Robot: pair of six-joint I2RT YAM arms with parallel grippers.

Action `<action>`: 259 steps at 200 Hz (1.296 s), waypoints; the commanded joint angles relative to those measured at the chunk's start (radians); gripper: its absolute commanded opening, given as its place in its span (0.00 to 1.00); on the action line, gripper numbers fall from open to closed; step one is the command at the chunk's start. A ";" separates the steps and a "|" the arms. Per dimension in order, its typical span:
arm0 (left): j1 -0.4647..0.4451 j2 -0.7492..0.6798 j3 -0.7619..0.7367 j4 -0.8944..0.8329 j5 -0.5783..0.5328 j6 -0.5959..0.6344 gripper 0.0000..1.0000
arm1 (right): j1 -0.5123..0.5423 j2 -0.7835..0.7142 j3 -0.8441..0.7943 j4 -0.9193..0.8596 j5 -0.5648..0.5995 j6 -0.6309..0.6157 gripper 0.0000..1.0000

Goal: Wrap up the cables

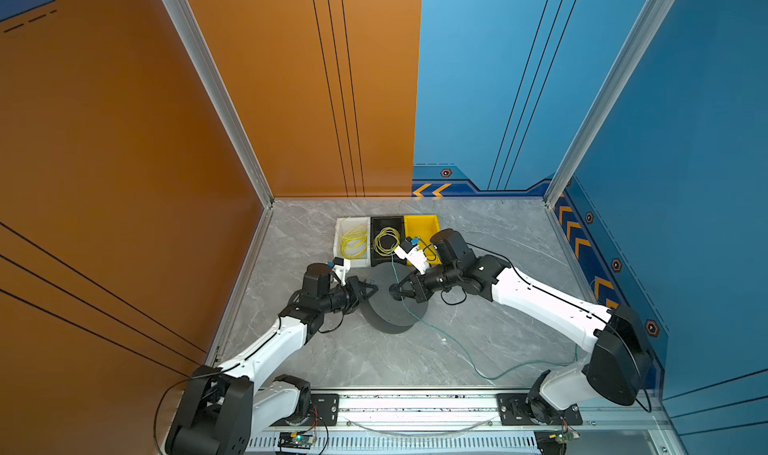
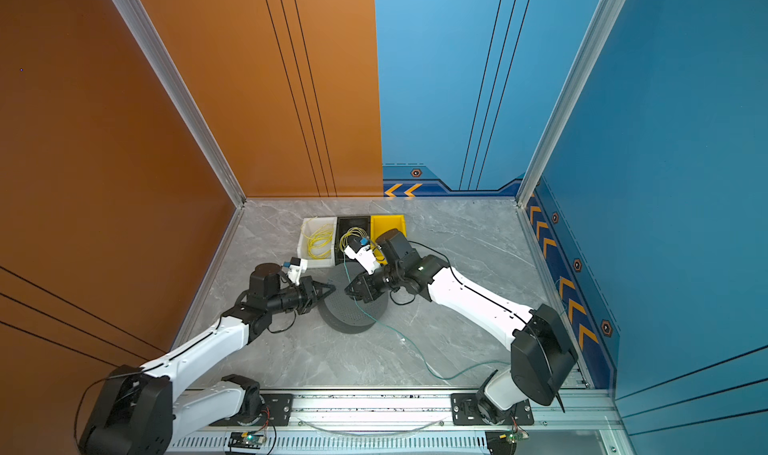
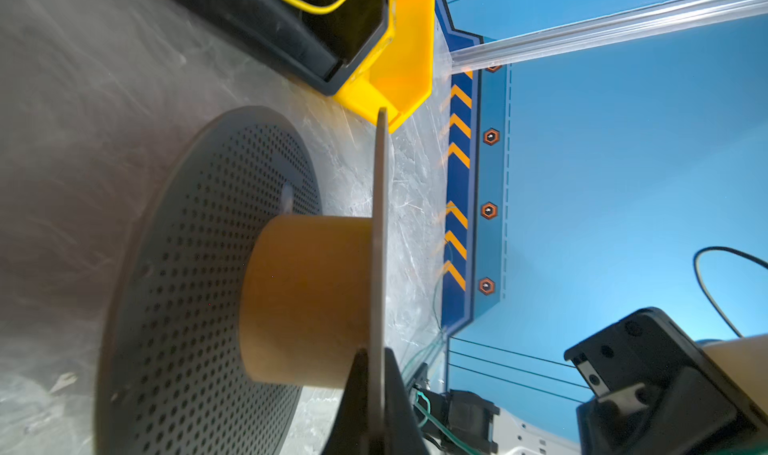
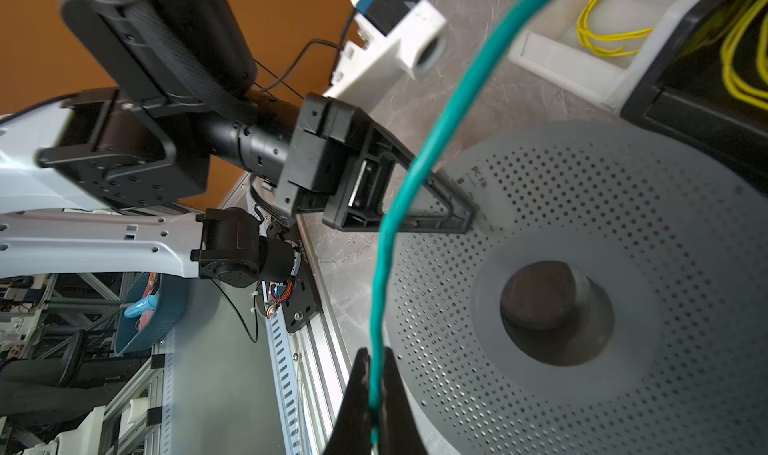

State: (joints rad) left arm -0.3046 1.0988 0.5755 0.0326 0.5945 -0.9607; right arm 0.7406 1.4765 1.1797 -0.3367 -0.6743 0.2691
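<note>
The grey perforated spool (image 1: 399, 320) (image 2: 357, 318) lies flat on the table's middle. My left gripper (image 1: 376, 289) (image 2: 333, 287) is shut on the rim of its upper flange, which shows edge-on between the jaws in the left wrist view (image 3: 376, 363); the tan core (image 3: 307, 299) is bare. My right gripper (image 1: 394, 295) (image 2: 347, 289) hovers over the spool's centre, shut on the teal-green cable (image 4: 399, 191) between its fingertips (image 4: 376, 374). From there the cable (image 1: 457, 345) (image 2: 415, 349) trails across the spool and the table toward the right arm's base.
Three bins stand behind the spool: a white bin (image 1: 337, 245) and a black bin (image 1: 376, 223) with yellow wire coils, and a yellow bin (image 1: 419, 224) partly under the right wrist. Walls close in the left, back and right. A metal rail (image 1: 415, 403) runs along the front.
</note>
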 commanded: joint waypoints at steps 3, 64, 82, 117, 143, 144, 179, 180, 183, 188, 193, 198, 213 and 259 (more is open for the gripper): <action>-0.059 -0.030 0.233 -0.507 -0.273 0.188 0.00 | -0.032 -0.075 -0.049 -0.035 0.032 -0.008 0.00; -0.327 0.151 0.696 -0.925 -0.724 0.278 0.00 | -0.078 -0.196 -0.157 -0.042 0.060 0.003 0.00; -0.405 0.232 0.795 -1.014 -0.843 0.283 0.00 | -0.079 -0.236 -0.190 -0.041 0.066 0.007 0.00; -0.477 0.349 0.910 -1.086 -0.937 0.250 0.00 | -0.086 -0.310 -0.245 -0.044 0.074 0.015 0.00; -0.497 0.411 0.939 -1.084 -0.946 0.207 0.00 | -0.088 -0.352 -0.274 -0.044 0.073 0.024 0.00; -0.497 0.414 0.939 -1.083 -0.946 0.205 0.00 | -0.088 -0.353 -0.275 -0.044 0.073 0.024 0.00; -0.504 0.481 0.983 -1.082 -0.972 0.167 0.00 | -0.083 -0.380 -0.295 -0.034 0.063 0.057 0.00; -0.503 0.481 0.984 -1.081 -0.972 0.166 0.00 | -0.083 -0.381 -0.296 -0.033 0.063 0.058 0.00; -0.503 0.486 0.986 -1.081 -0.972 0.162 0.00 | -0.081 -0.382 -0.296 -0.032 0.063 0.061 0.00; -0.504 0.493 0.991 -1.081 -0.967 0.156 0.00 | -0.079 -0.386 -0.299 -0.029 0.058 0.064 0.00; -0.504 0.502 0.997 -1.081 -0.962 0.152 0.00 | -0.075 -0.389 -0.300 -0.028 0.054 0.067 0.00; -0.505 0.507 1.003 -1.081 -0.956 0.147 0.00 | -0.072 -0.392 -0.301 -0.028 0.052 0.068 0.00; -0.505 0.521 1.009 -1.081 -0.941 0.130 0.00 | -0.063 -0.407 -0.310 -0.024 0.054 0.079 0.00; -0.492 0.554 1.003 -1.074 -0.880 0.076 0.00 | -0.046 -0.438 -0.349 0.012 0.052 0.108 0.00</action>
State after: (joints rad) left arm -0.7994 1.6398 1.5524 -1.0370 -0.3023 -0.8398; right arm 0.6838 1.0611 0.8539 -0.3443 -0.6239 0.3500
